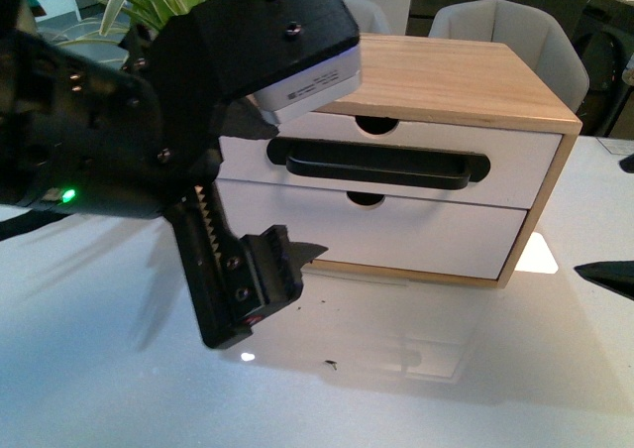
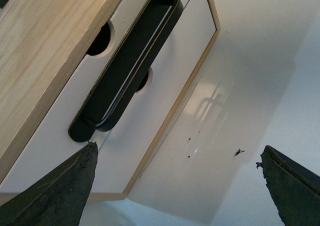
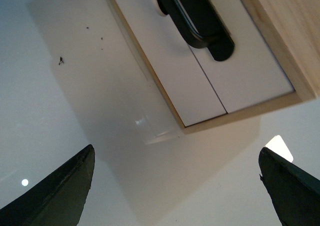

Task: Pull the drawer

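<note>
A light wood cabinet (image 1: 456, 71) stands on the white table. Its upper drawer (image 1: 515, 161) has a white front, a half-round notch and a long black bar handle (image 1: 376, 164), and it sits flush, shut. My left gripper (image 1: 260, 280) hangs open in front of the cabinet's left part, below the handle's left end and not touching it. In the left wrist view the handle (image 2: 130, 71) lies ahead of the open left gripper (image 2: 180, 186). My right gripper (image 3: 175, 186) is open over bare table, short of the cabinet's right corner; the handle's end (image 3: 200, 21) shows beyond.
The lower drawer (image 1: 436, 235) has a white front with only a notch. A green plant (image 1: 149, 2) and pale chairs (image 1: 515, 32) stand behind the cabinet. A dark fingertip (image 1: 606, 275) of my right arm shows at the right edge. The glossy white table (image 1: 396, 369) stretches in front.
</note>
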Controlling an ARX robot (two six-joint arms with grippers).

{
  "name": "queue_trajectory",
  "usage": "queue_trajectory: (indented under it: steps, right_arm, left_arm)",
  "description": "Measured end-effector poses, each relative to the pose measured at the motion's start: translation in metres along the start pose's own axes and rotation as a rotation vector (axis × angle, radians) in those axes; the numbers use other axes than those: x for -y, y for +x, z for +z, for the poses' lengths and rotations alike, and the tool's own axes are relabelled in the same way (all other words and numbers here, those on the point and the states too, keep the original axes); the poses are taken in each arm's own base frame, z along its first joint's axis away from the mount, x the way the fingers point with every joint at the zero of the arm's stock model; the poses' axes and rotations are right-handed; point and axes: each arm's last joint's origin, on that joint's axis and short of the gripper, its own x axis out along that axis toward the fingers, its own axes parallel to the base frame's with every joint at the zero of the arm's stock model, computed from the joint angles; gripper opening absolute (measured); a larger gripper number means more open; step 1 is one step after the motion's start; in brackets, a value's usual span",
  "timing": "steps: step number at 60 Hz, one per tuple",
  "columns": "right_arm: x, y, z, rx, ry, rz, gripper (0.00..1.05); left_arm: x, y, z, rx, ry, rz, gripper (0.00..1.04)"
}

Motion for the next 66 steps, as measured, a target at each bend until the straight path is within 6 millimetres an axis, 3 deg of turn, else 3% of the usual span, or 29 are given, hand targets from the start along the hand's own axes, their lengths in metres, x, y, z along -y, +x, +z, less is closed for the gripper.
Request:
queue_trajectory:
  steps: [14,31,66]
  right_arm:
    - [0.007,0.034,0.019,0.006,-0.098,0.091,0.96]
    - [0.016,0.059,0.029,0.014,-0.123,0.123,0.96]
    - [0.026,0.080,0.038,0.064,-0.132,0.144,0.96]
  left_arm:
    - [-0.025,0.035,0.008,-0.072,0.088,-0.056,0.97]
    - [-0.033,0.059,0.000,-0.134,0.145,-0.096,0.97]
    - [-0.050,0.086,-0.004,-0.171,0.201,-0.099,0.97]
